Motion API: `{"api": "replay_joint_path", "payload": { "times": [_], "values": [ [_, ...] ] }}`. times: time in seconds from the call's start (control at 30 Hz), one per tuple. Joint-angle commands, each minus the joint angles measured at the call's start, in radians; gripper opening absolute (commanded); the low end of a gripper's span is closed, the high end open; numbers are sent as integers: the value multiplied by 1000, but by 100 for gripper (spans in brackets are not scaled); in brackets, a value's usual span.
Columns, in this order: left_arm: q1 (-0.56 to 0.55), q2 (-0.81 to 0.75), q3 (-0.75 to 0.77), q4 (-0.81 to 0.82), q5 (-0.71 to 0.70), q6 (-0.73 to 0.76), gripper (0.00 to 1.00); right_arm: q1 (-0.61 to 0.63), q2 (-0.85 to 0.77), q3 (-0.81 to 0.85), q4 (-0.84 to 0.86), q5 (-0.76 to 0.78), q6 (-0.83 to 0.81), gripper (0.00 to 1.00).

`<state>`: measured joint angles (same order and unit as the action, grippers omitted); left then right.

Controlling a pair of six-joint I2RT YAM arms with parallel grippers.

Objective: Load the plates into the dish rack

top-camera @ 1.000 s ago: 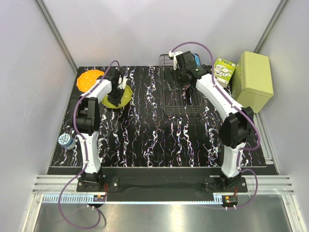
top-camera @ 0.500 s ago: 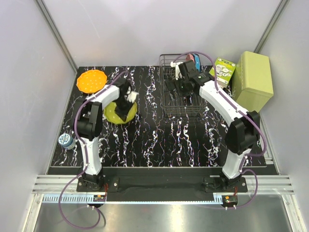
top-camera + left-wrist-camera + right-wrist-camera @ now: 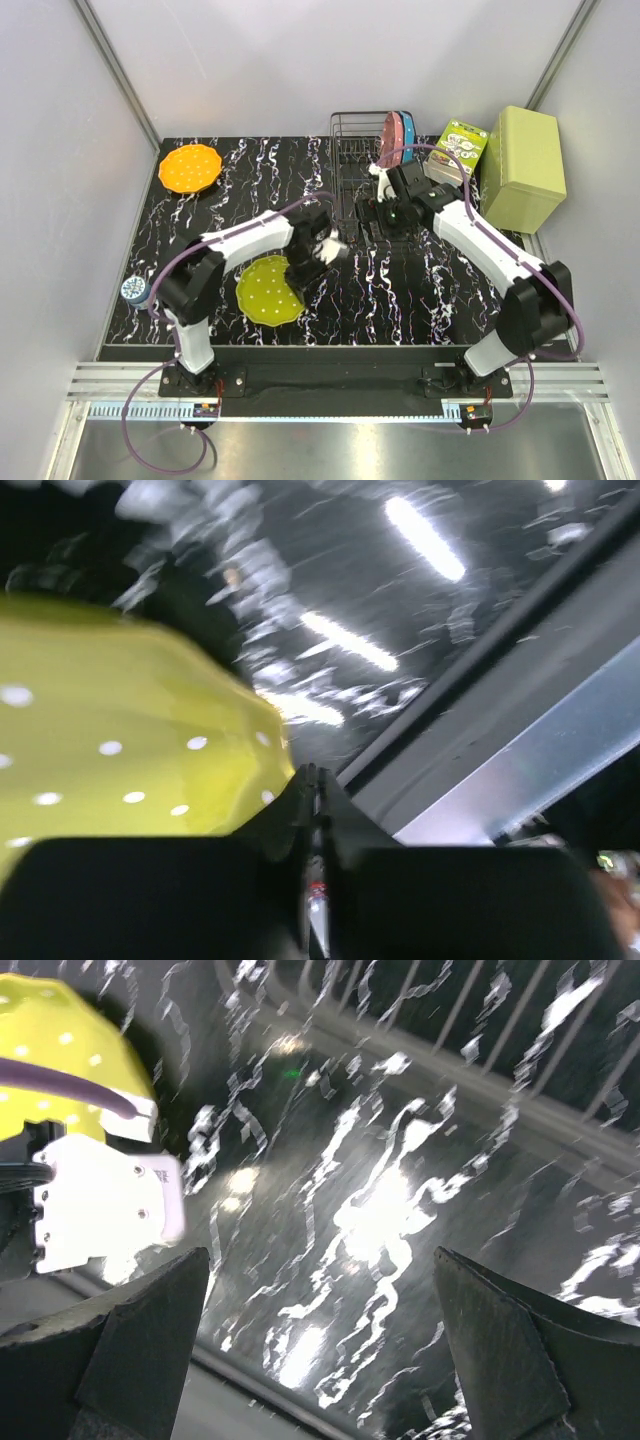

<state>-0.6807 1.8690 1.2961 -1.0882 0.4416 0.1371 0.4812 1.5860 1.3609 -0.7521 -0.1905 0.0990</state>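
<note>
Yellow-green plate (image 3: 266,292) pinched in left pincer (image 3: 312,778), orange plate (image 3: 189,167) far beyond it, pink plate (image 3: 388,128) and blue plate (image 3: 407,128) upright in the one dish rack (image 3: 345,150) beyond gaping right pincer (image 3: 318,1260): four plates.

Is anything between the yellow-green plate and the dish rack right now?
Yes. The right gripper, fingers open, hangs at the near end of the dish rack, roughly on the line from the yellow-green plate.

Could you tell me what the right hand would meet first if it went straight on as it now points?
The right hand would likely meet the bare table first, close to the dish rack.
</note>
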Motion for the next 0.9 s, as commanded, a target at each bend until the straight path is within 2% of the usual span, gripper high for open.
{"api": "replay_joint_path", "payload": {
  "times": [0.0, 0.03, 0.07, 0.13, 0.17, 0.2, 0.23, 0.3, 0.43, 0.5, 0.6, 0.77, 0.83, 0.87],
  "values": [
    [71, -169, 107, 56, -78, -97, 39, 0, -150, -91, 14, -174, 91, 100],
    [105, -200, 98, 63, -84, -114, 43, 2, -171, -148, 39, -206, 116, 100],
    [143, -268, 85, 73, -92, -134, 51, -1, -216, -184, 62, -243, 173, 100],
    [300, -358, -10, 137, -106, -240, 55, -4, -257, -291, 178, -387, 228, 98],
    [364, -446, -52, 161, -106, -287, 57, -4, -279, -311, 210, -423, 244, 88],
    [476, -485, -132, 201, -133, -386, 66, -4, -278, -325, 235, -452, 257, 87],
    [518, -516, -171, 215, -158, -427, 69, -6, -267, -351, 284, -457, 271, 87],
    [588, -562, -268, 254, -149, -473, 69, -6, -258, -384, 356, -466, 339, 87],
    [661, -535, -371, 318, -116, -560, 68, -1, -180, -538, 696, -468, 537, 85],
    [679, -516, -419, 385, -112, -600, 67, -3, -141, -594, 744, -411, 602, 85],
    [679, -455, -448, 432, -103, -639, 65, 2, -67, -664, 920, -391, 657, 84],
    [699, -436, -507, 490, -95, -656, 61, 4, -66, -709, 967, -372, 656, 84],
    [701, -418, -529, 522, -66, -662, 55, 13, -11, -707, 1007, -377, 683, 83],
    [699, -409, -547, 568, -8, -669, 52, 17, 9, -712, 1034, -376, 699, 84]
  ]
}}
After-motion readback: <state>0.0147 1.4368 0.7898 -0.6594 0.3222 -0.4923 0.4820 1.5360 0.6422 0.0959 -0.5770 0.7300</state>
